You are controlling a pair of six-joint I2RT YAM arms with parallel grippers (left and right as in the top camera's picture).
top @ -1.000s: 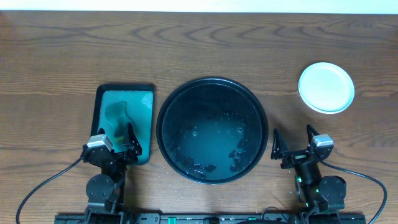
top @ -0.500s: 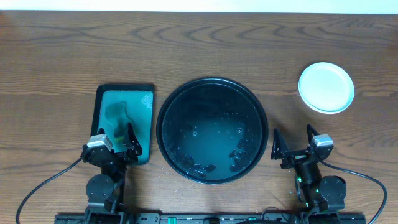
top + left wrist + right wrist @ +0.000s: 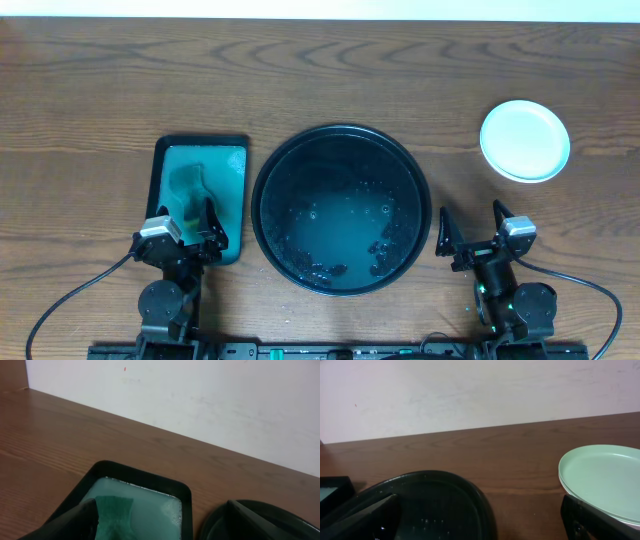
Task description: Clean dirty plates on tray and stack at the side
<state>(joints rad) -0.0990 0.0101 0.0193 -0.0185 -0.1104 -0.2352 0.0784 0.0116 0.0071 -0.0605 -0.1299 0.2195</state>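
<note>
The plates [image 3: 525, 141] lay in one stack on the table [image 3: 100, 90], at the far right, well apart from the tray [image 3: 341, 128], which held only water. They looked light and stiff, probably slippery if wet; the raised rim seemed the best place to take hold. The left gripper [image 3: 187, 215] hung over the near end of the small sponge tray [image 3: 200, 139], jaws wide open and empty. The right gripper [image 3: 470, 215] sat just right of the tray, jaws open too, holding nothing.

Two trays [image 3: 340, 165], one plate stack [image 3: 525, 141], one sponge [image 3: 187, 186]
</note>
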